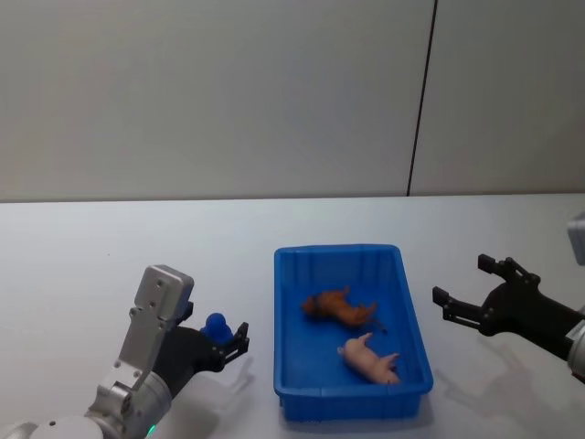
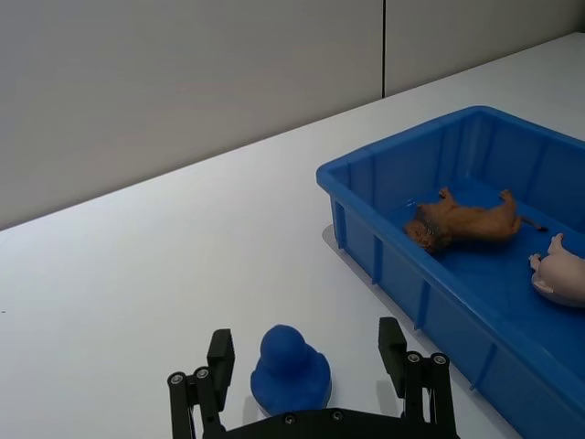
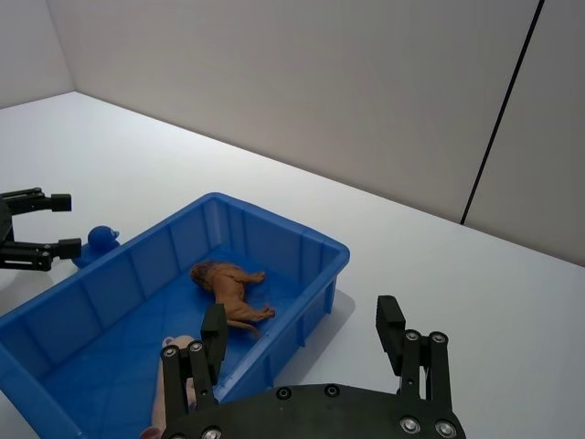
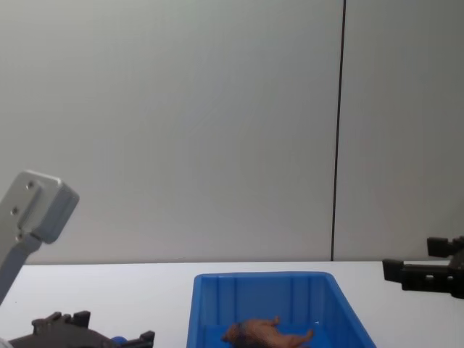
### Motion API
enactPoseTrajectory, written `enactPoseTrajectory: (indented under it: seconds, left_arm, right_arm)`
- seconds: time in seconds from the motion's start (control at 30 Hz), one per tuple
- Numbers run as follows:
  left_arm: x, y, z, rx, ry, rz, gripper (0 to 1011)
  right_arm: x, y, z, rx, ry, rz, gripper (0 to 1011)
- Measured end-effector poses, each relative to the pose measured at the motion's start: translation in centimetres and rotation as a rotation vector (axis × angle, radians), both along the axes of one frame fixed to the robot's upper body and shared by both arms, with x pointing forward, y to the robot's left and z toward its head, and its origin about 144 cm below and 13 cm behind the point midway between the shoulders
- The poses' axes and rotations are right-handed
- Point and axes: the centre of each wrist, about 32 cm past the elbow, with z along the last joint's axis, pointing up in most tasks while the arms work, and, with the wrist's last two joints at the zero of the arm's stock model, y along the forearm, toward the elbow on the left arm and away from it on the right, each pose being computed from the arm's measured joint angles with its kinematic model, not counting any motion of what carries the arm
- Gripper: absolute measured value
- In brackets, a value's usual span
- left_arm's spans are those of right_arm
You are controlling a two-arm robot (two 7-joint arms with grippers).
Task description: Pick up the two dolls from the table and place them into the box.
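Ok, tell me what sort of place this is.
Probably a robot test bench in a lab, not a home. A bare white table stands against plain grey wall panels, and it holds just a blue box with toy animals inside and a blue doll between the left gripper jaws.

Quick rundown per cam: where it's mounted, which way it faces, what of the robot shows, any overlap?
Head: high, looking down at the table; left gripper around the blue doll, right gripper beside the box.
Chest: low, facing forward; box side-on, both grippers at the edges.
Left wrist: looks past its open jaws at the blue doll.
Right wrist: over its open jaws into the box.
Shared: the brown doll and the pink figure in the box.
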Motion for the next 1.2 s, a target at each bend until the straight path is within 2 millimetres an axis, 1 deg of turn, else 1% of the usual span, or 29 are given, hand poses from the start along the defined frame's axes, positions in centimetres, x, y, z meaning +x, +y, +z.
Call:
enactPoseTrajectory:
  seconds: [0.67, 0.8, 0.83, 1.0, 1.07, 1.1, 1.13, 1.17, 1.2]
  left_arm:
    - [1.5, 1.0, -2.7, -0.024, 0.056, -0.019, 1001]
    - [1.8, 1.1, -3.0, -0.028, 0.062, -0.021, 931]
    - [1.9, 1.2, -3.1, -0.029, 0.064, -0.021, 887]
    - [2.2, 1.3, -3.4, -0.030, 0.065, -0.023, 766]
    - [2.3, 1.4, -3.5, -0.030, 0.065, -0.025, 688]
    - [2.4, 1.4, -3.5, -0.029, 0.066, -0.025, 674]
    - [2.5, 1.4, -3.6, -0.030, 0.065, -0.027, 631]
    - [2.5, 1.4, -3.6, -0.029, 0.065, -0.027, 631]
    - [2.6, 1.4, -3.6, -0.029, 0.065, -0.027, 603]
  right_arm:
    - [0.0, 0.0, 0.0, 0.000, 0.000, 0.000, 1001]
    - [0.0, 0.0, 0.0, 0.000, 0.000, 0.000, 1001]
    - [0.0, 0.0, 0.0, 0.000, 0.000, 0.000, 1001]
    - [0.0, 0.0, 0.0, 0.000, 0.000, 0.000, 1001]
    - [0.0, 0.0, 0.0, 0.000, 0.000, 0.000, 1001]
    - [0.0, 0.0, 0.0, 0.000, 0.000, 0.000, 1001]
    - [0.0, 0.0, 0.0, 0.000, 0.000, 0.000, 1001]
    - [0.0, 0.0, 0.0, 0.000, 0.000, 0.000, 1001]
    - [0.0, 0.0, 0.0, 0.000, 0.000, 0.000, 1001]
